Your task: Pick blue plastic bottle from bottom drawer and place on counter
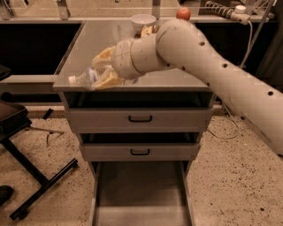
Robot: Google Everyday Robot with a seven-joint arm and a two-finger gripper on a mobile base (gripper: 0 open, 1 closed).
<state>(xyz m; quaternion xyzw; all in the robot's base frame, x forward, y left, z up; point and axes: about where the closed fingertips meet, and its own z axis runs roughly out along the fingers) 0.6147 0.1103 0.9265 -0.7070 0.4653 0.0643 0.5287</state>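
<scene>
My gripper (pixel 102 69) is shut on the blue plastic bottle (pixel 85 77), a small translucent bottle with a white cap pointing left. I hold it lying sideways just above the front left edge of the grey counter (pixel 97 35). The bottom drawer (pixel 140 194) stands pulled out below, its flat grey floor bare. My white arm (pixel 212 57) reaches in from the right across the counter.
A white bowl (pixel 143 20) and a red apple (pixel 183 13) sit at the back of the counter. Two shut drawer fronts with black handles (pixel 140 118) are below the top. A black stand's legs (pixel 31 176) lie on the floor at left.
</scene>
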